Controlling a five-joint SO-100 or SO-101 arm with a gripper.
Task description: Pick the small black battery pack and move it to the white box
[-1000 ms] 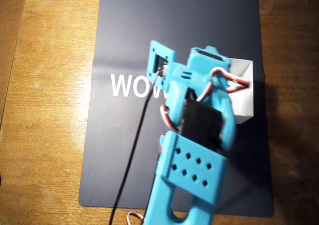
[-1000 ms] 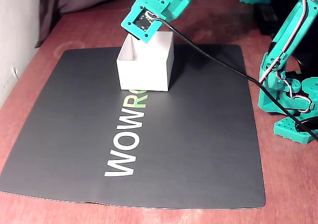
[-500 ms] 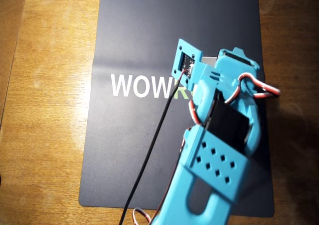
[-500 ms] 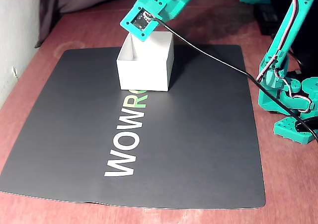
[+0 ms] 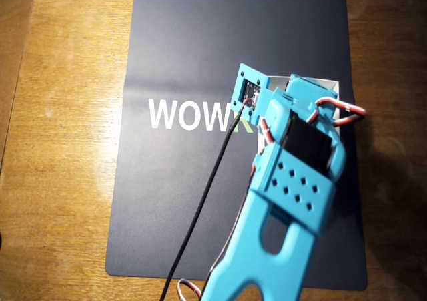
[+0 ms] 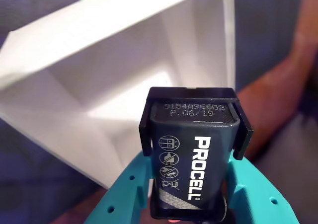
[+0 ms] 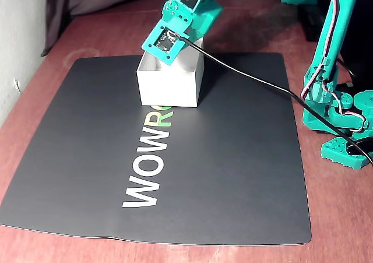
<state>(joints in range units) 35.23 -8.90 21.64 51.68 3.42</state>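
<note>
Battery pack: in the wrist view we see the small black battery pack (image 6: 193, 159) upright between the two teal fingers (image 6: 124, 194), its white "PROCELL" lettering facing the camera and a printed code on its top end. It sits in a black holder frame. We cannot make out any wires from here.

Gripper: we read the gripper (image 6: 191, 206) as clamped on the battery pack, one finger pressed to each side of it. In the overhead view and the fixed view the arm's own body hides the fingertips, so only the wrist view settles this.

Place of the pack: we see it held in the air above the open top of the white box (image 6: 99, 85), with the box's pale floor and inner walls showing behind it. It is not resting on the box floor.

White box: in the fixed view the white box (image 7: 169, 88) stands on the black mat (image 7: 233, 169), just past the end of the "WOW" lettering (image 7: 148, 175). In the overhead view only a strip of its far rim (image 5: 320, 82) shows beyond the arm.

Arm: in the fixed view we see the teal arm (image 7: 326, 59) reach in from its base at the right, its head tilted down over the box.

Cable: a black cable (image 7: 250, 76) runs from the wrist camera toward the base.

Table: the mat lies on a wooden table (image 5: 67, 147).
</note>
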